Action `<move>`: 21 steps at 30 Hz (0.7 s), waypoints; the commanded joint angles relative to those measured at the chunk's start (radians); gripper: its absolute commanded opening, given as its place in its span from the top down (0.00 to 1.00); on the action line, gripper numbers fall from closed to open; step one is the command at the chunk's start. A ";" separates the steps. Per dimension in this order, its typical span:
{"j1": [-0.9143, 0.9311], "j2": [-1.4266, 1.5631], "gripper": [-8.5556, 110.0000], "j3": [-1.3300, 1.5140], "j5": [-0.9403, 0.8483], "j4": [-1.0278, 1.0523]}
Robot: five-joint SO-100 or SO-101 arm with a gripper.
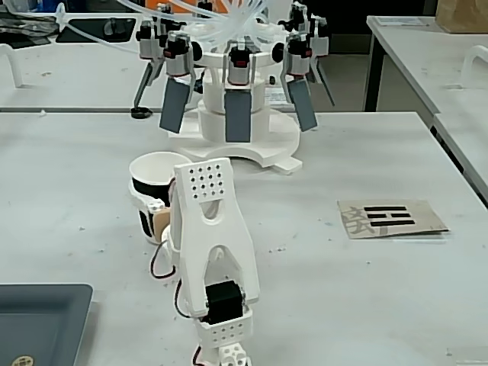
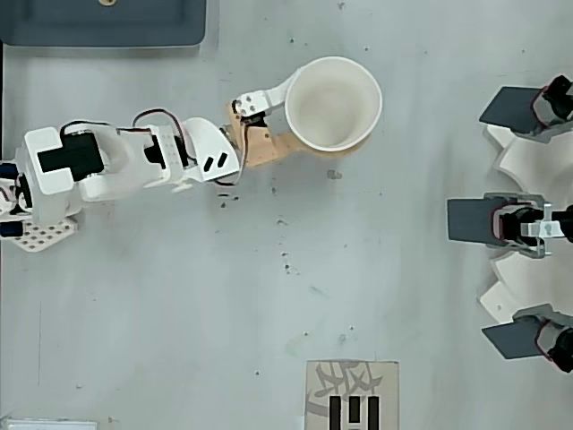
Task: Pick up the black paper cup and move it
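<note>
Your gripper has its jaws pinching the black paper cup: in the overhead view the white finger wraps the cup wall at about 9 to 10 o'clock of the rim, the tan finger sits under its 6 to 7 o'clock side, both touching. The cup is upright, mouth up, white inside showing, in the upper middle of the table. In the fixed view the cup stands just left of your white arm, black wall partly hidden by it; you can't tell whether its base touches the table. A grey tray lies at 10 o'clock of the cup, well apart. A white fixture with grey paddles sits at the cup's 4 o'clock, near the right edge. A printed card lies at 6 o'clock, far off.
</note>
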 commanded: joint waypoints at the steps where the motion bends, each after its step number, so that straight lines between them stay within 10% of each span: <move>1: -0.012 0.026 0.87 -0.040 -0.025 -0.006; 21: -0.009 0.195 0.87 0.179 -0.071 -0.161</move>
